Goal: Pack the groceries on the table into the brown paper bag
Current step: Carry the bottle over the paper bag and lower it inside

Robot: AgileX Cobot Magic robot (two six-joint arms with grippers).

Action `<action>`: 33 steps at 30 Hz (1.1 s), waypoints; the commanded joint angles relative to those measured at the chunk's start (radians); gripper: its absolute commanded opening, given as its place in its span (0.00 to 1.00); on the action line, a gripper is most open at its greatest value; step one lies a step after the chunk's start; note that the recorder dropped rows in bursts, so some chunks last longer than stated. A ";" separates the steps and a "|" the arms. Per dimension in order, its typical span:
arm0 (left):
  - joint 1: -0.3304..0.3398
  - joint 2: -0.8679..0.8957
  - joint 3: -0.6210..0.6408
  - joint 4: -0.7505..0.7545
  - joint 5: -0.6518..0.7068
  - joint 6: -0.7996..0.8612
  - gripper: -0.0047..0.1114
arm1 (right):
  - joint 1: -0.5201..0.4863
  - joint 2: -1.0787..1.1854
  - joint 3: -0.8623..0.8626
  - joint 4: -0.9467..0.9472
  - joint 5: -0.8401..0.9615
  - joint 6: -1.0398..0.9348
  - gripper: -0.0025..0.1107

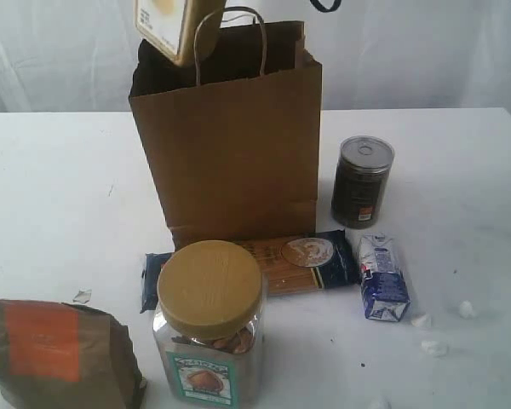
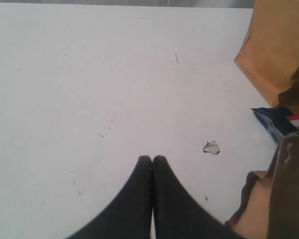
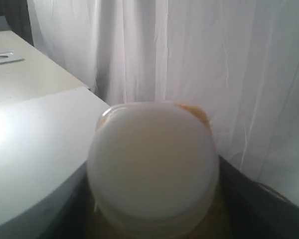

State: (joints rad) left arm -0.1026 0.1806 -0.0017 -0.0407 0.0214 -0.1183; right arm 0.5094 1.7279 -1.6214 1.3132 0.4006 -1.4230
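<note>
Exterior view: right gripper [image 3: 152,226] pinches the yellow white-capped bottle [image 1: 172,30], tilted over the left rim of the brown paper bag [image 1: 234,153] — lowered there it may catch that rim, tipping the bag — left gripper [image 2: 152,162] pressed together

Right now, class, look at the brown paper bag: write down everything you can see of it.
The brown paper bag is tall, plain kraft paper, creased, with a twisted paper loop handle standing up. It stands upright on the white table, mouth open, inside dark. The spaghetti packet lies along its foot; whether they touch is unclear. The yellow white-capped bottle hangs tilted above its mouth.
</note>
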 commanded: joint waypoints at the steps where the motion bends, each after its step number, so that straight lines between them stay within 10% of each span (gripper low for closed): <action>1: 0.000 -0.006 0.002 -0.010 0.006 -0.006 0.04 | -0.004 -0.007 -0.001 -0.057 -0.030 -0.010 0.02; 9: 0.000 -0.006 0.002 -0.010 0.006 -0.006 0.04 | -0.004 -0.012 0.038 -0.391 -0.038 0.229 0.02; 25: 0.000 -0.006 0.002 -0.010 0.006 -0.006 0.04 | -0.004 0.050 0.038 -0.389 0.014 0.286 0.03; 33: 0.000 -0.006 0.002 -0.010 0.006 -0.006 0.04 | -0.004 0.074 0.038 -0.379 -0.001 0.286 0.25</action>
State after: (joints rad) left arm -0.1026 0.1806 -0.0017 -0.0407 0.0214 -0.1183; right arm 0.5094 1.8157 -1.5720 0.8978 0.4487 -1.1381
